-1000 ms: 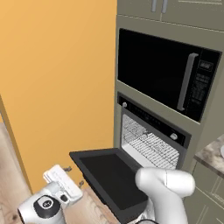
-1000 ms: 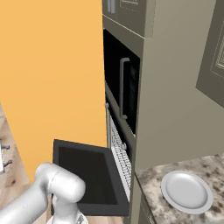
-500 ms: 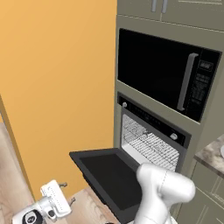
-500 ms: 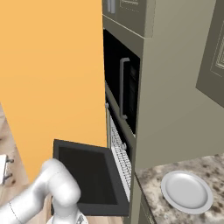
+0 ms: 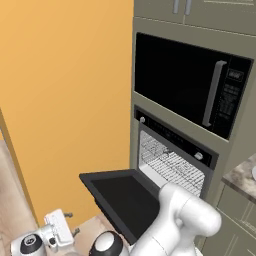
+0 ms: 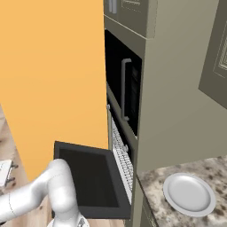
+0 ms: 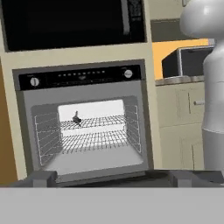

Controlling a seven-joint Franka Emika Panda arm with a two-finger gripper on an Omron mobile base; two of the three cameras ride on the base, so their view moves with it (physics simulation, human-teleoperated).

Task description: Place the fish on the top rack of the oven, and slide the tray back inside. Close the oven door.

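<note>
Gripper (image 5: 59, 230) low by the wood floor (image 5: 15, 200), jaw state can't tell; oven door (image 5: 122, 197) down flat, so closing remains; fish (image 7: 77, 118) already on the top rack (image 7: 98, 122) inside the oven (image 7: 85, 118), rack looks pushed in; microwave (image 5: 192, 87) above, orange wall (image 5: 65, 95) beyond.

The fish (image 7: 77, 118) lies on the top rack (image 7: 94, 123) inside the oven (image 7: 83, 116).

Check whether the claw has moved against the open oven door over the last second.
No. In the left base view the claw has dropped lower and further left, away from the flat black oven door, which has stayed put.
</note>
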